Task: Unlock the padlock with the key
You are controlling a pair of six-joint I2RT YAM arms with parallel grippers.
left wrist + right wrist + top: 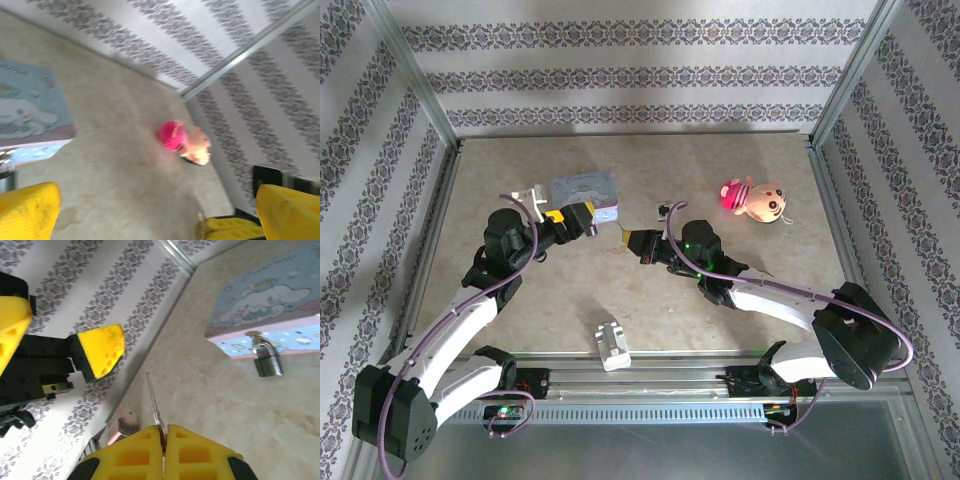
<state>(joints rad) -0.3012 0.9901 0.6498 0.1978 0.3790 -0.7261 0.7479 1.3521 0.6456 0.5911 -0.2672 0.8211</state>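
Note:
The small silver padlock (267, 361) hangs from the clasp on the front of the pale blue tin (265, 305), which lies at the table's back left (584, 187). My right gripper (164, 432) is shut on the key (153, 397). The thin blade sticks out ahead of the yellow fingers, well short of the padlock. In the top view the right gripper (628, 240) sits just right of the tin's front corner. My left gripper (580, 222) stands wide open by the tin's front with nothing between its fingers (27, 210). A silver piece at the left wrist view's edge may be the padlock (5, 175).
A pink and cream plush toy (752, 198) lies at the back right. A whitish ridged block (611, 343) rests near the front edge. A small white camera mount on the left arm shows left of the tin. Patterned walls and metal posts close in the table.

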